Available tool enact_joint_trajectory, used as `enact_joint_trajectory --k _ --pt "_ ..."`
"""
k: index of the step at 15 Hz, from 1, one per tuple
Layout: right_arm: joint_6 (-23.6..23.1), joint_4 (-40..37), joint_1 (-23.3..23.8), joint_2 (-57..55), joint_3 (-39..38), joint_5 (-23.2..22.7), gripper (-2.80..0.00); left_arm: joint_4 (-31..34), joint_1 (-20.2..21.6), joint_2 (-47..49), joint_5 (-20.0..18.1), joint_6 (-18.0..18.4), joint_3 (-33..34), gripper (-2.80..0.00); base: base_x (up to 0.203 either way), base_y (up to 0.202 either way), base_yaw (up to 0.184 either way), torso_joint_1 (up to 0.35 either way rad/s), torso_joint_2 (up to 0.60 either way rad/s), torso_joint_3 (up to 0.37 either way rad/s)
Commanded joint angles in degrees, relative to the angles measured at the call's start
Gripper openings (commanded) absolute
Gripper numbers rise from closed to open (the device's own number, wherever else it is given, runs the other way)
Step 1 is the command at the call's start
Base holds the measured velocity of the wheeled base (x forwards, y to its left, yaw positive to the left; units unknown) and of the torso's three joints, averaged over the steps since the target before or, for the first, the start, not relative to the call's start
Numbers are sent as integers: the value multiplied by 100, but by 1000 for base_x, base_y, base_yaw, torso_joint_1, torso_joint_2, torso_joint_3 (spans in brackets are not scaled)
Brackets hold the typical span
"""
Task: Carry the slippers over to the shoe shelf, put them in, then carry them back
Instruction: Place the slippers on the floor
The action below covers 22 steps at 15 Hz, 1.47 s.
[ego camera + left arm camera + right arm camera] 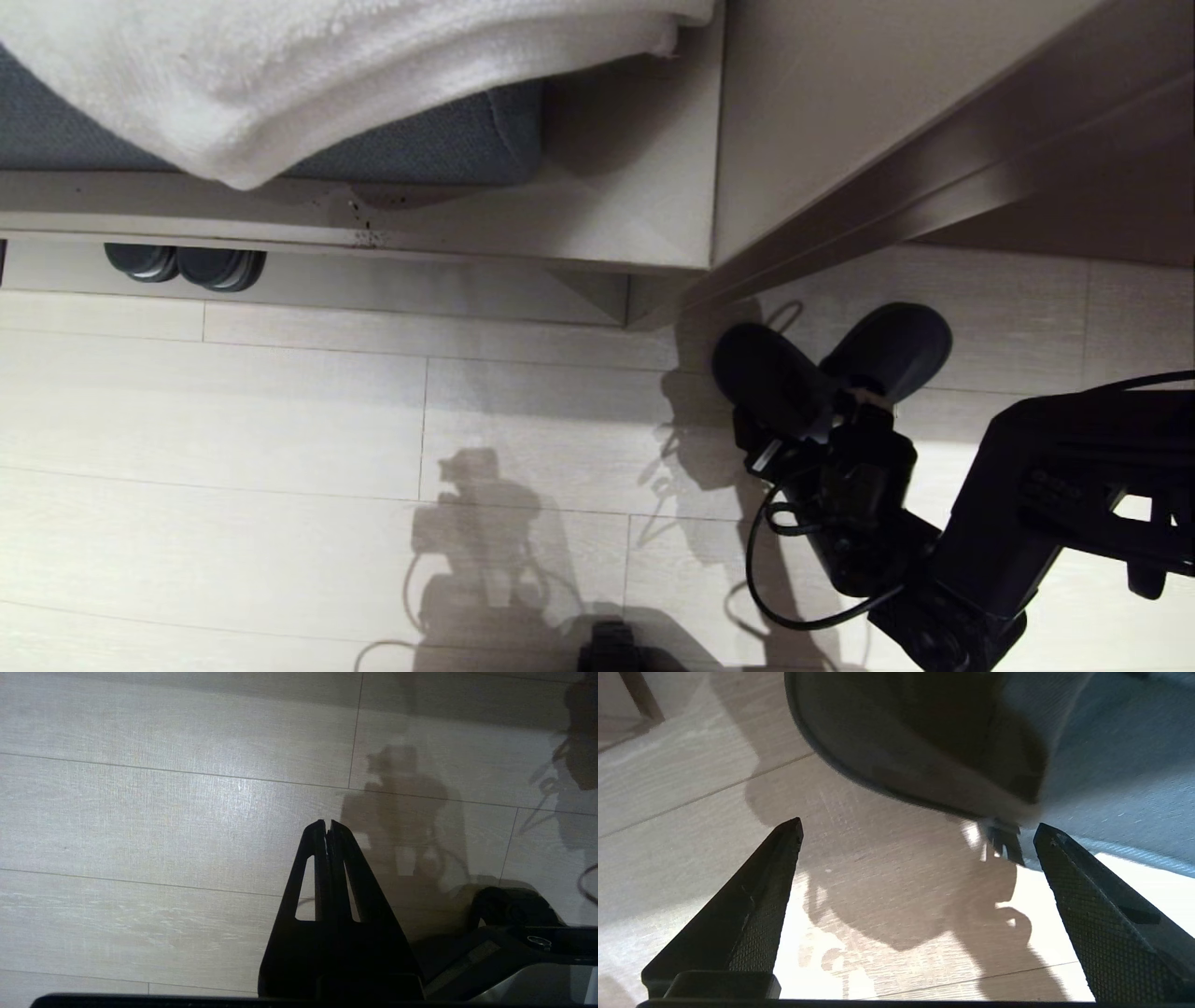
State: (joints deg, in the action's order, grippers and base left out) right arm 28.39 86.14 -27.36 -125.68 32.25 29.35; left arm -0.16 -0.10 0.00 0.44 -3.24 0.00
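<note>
The matte black open-back slippers (826, 369) are lying splayed on the pale floor beside the beige unit's corner. The right pincer (915, 835) is being held spread wide, empty, at their heels (light, pliable); both heel edges should be pinched together.

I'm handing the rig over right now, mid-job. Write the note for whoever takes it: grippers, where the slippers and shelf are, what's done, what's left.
Right gripper: open, empty, low over the floor just short of the slippers' heel ends.
Left gripper: shut, empty, parked over bare floor.
Slippers: black pair on the floor by the cabinet corner, splayed in a V, toes away from the robot.
Shoe shelf: low recess under the bench, off to the left; a different dark pair sits at its edge.
Done: approach to the slippers only.
Left: grip the pair, carry to the shelf, put in, bring back.
</note>
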Motion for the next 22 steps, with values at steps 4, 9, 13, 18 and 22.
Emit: enact_joint_trajectory --k 4,9,13,18,22 --pt "64 19 -169 -56 309 0 0 -2 1 -9 8 -1 0 -280 0 0 0 0 0 0" --pt "-712 55 -58 239 -114 186 0 -2 3 -5 0 6 0 -280 0 0 0 0 0 0" --pt "-1155 70 126 173 -74 187 0 -2 1 -9 0 -1 0 -280 0 0 0 0 0 0" --pt "-1078 131 350 -243 201 -247 0 -2 1 -9 0 -3 0 -280 0 0 0 0 0 0" --pt "-723 144 337 -453 458 -797 0 -2 1 -9 0 -1 0 -280 0 0 0 0 0 0"
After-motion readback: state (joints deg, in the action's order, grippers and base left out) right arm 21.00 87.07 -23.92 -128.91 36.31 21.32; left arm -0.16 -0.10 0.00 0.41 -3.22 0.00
